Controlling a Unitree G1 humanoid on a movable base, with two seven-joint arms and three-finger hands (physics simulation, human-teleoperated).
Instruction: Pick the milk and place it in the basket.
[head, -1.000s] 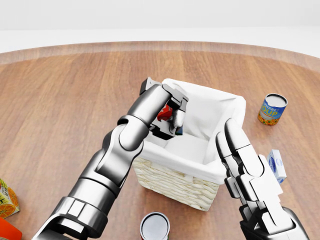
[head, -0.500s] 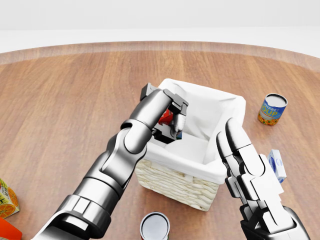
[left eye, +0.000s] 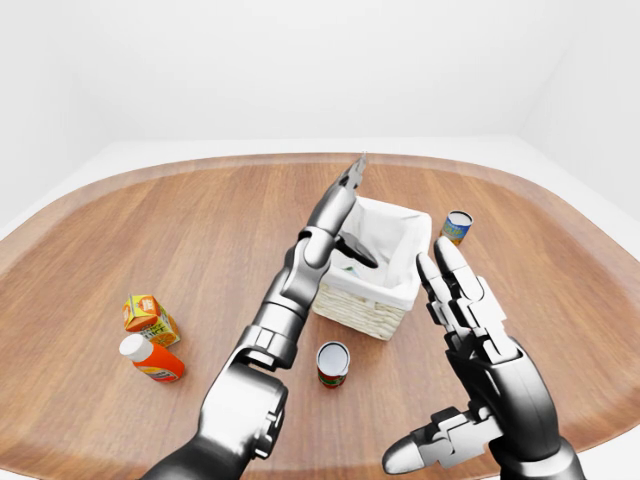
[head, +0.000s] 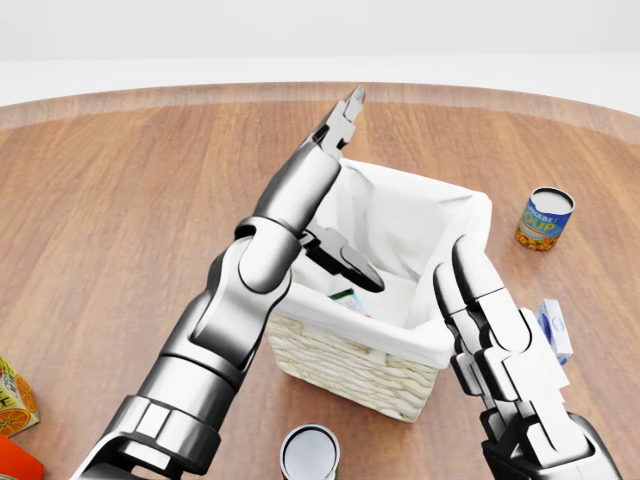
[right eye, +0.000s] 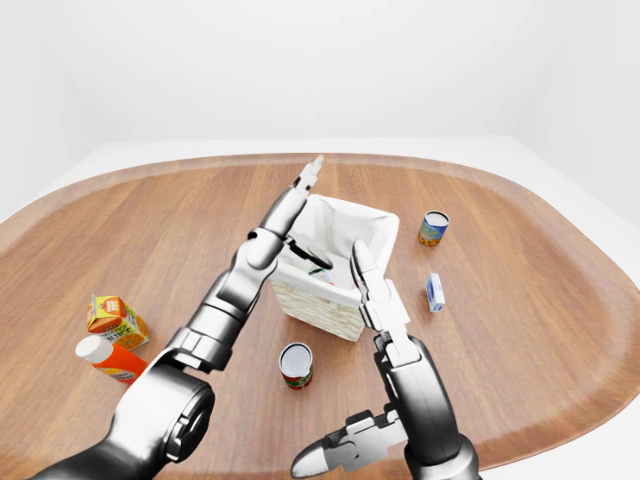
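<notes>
The robot's left hand (head: 345, 190) stands over the white-lined wicker basket (head: 440, 345) with its fingers spread wide and nothing in them. Down inside the liner, by the wall nearest the hand, a small corner of a white carton with green print (head: 345, 297) shows; I take that for the milk, though most of it is hidden. If so, the drop looks done and only drawing the arm clear is left. The right hand (head: 500, 345) hangs open and empty beside the basket's right rim. On the wooden table (head: 120, 200) sit a blue soup can (head: 545, 218), a small blue-white box (head: 556, 330) and a red-labelled tin (left eye: 332, 363).
</notes>
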